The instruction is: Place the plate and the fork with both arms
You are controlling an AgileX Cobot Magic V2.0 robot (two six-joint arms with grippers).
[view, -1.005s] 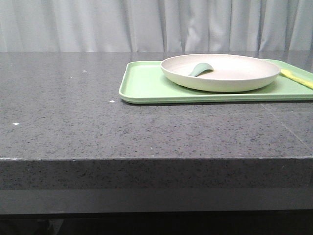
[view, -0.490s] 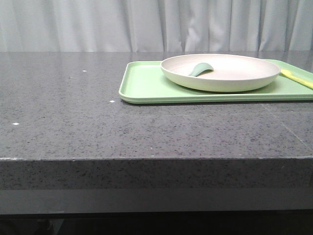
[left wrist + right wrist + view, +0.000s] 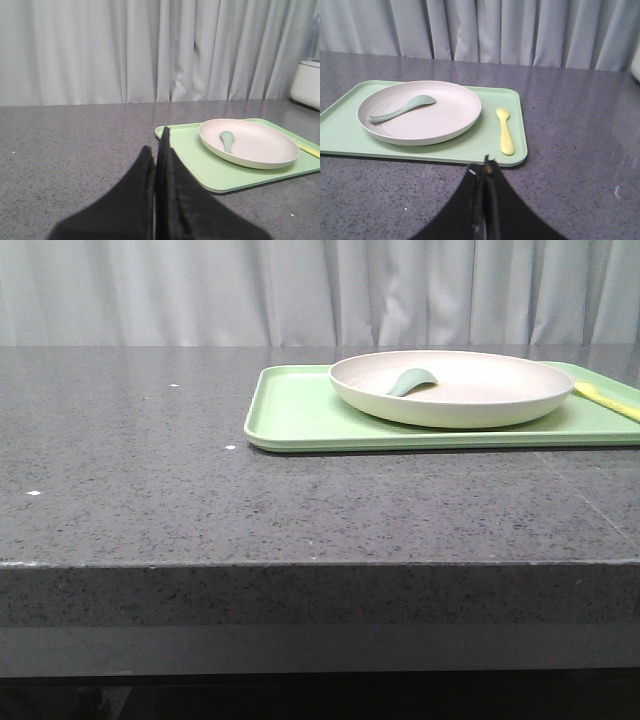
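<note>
The cream plate (image 3: pixel 452 388) (image 3: pixel 248 142) (image 3: pixel 420 111) rests on a light-green tray (image 3: pixel 290 415) (image 3: pixel 200 160) (image 3: pixel 340 130) at the table's right back. A grey-green spoon (image 3: pixel 409 381) (image 3: pixel 228 140) (image 3: pixel 402 108) lies inside the plate. Beside the plate, on the tray, lies the pale-yellow fork (image 3: pixel 504 130) (image 3: pixel 607 400) (image 3: pixel 310 150). My left gripper (image 3: pixel 156 145) is shut and empty, short of the tray's near corner. Shut and empty too, my right gripper (image 3: pixel 484 167) sits just before the tray's edge near the fork. Neither gripper appears in the front view.
The dark speckled stone table (image 3: pixel 150 470) stretches left of the tray, its front edge (image 3: pixel 300 565) near the camera. A grey curtain (image 3: pixel 300 290) hangs behind. A white appliance (image 3: pixel 306 82) stands at the far edge in the left wrist view.
</note>
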